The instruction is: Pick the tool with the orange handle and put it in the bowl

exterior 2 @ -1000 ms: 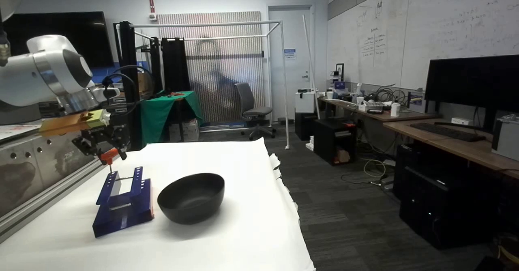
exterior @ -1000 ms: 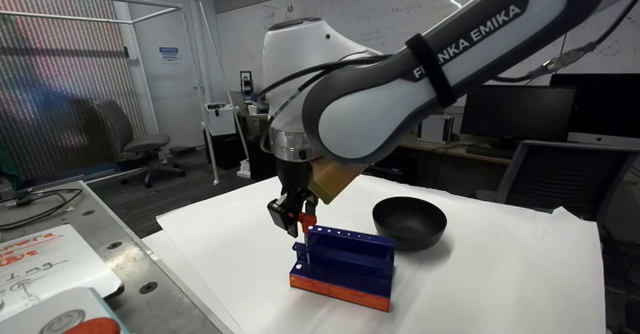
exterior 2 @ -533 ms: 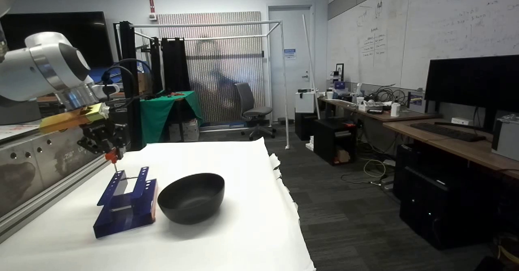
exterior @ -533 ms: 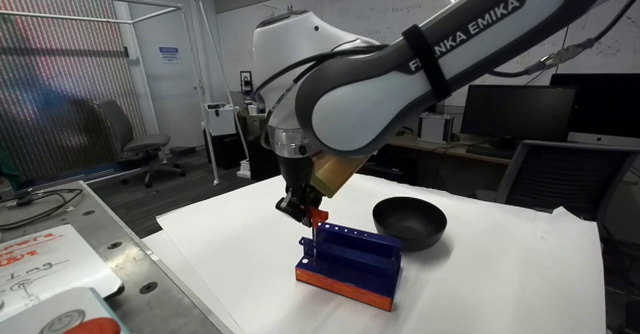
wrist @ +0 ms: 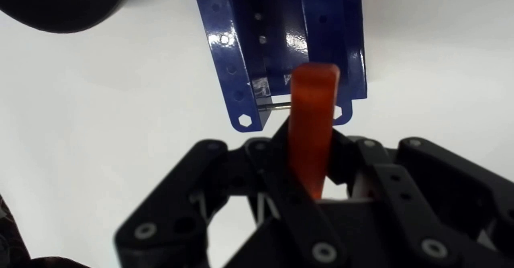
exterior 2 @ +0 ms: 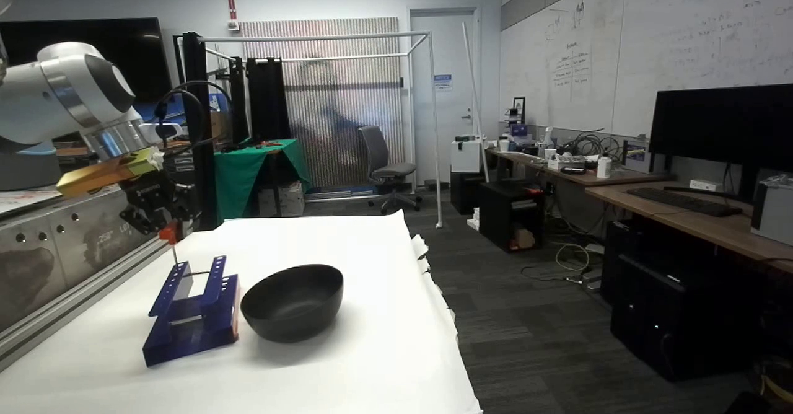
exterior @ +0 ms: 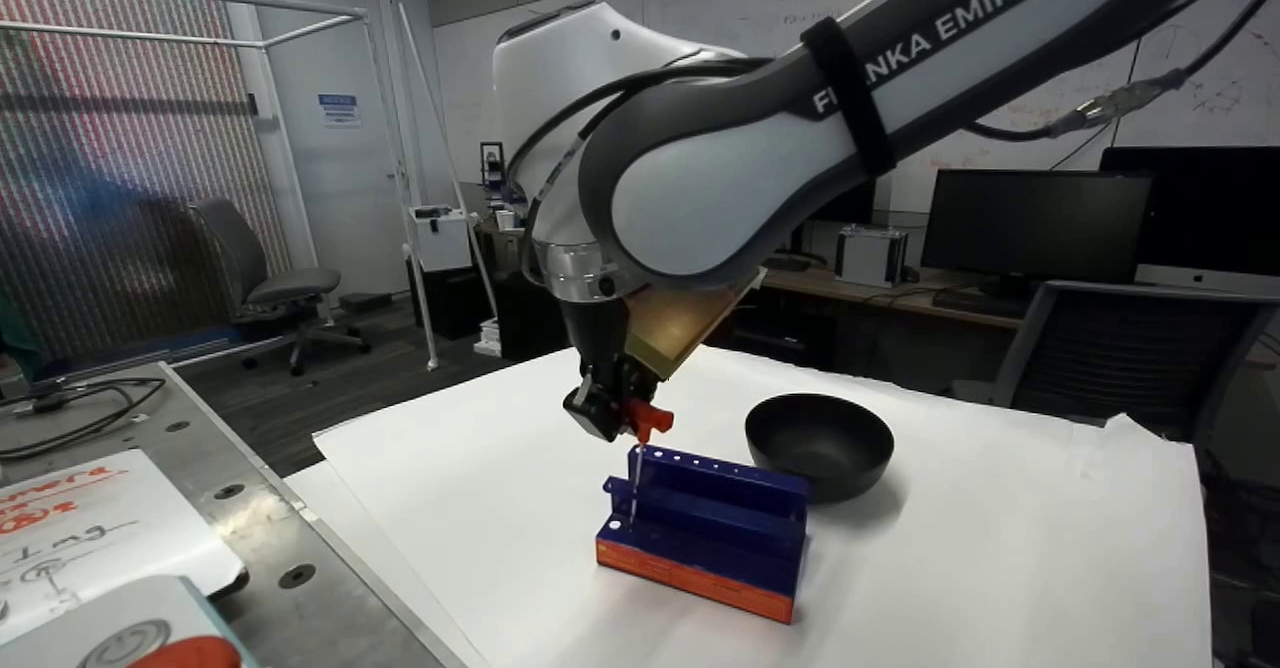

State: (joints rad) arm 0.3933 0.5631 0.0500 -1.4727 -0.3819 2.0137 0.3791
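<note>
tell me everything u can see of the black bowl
The black bowl is round and smooth, with a thin rim and a dull sheen; its material cannot be told. It sits mouth up on the white table covering, beside the blue rack, with a gap between them in the wrist view. Nothing shows inside it.

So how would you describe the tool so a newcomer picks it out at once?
On the white table stands a blue rack, with a bowl beside it. At one end of the rack, the gripper holds the tool, its thin metal shaft pointing down. Its orange-red handle sets it apart from the black bowl and mainly blue rack.
</note>
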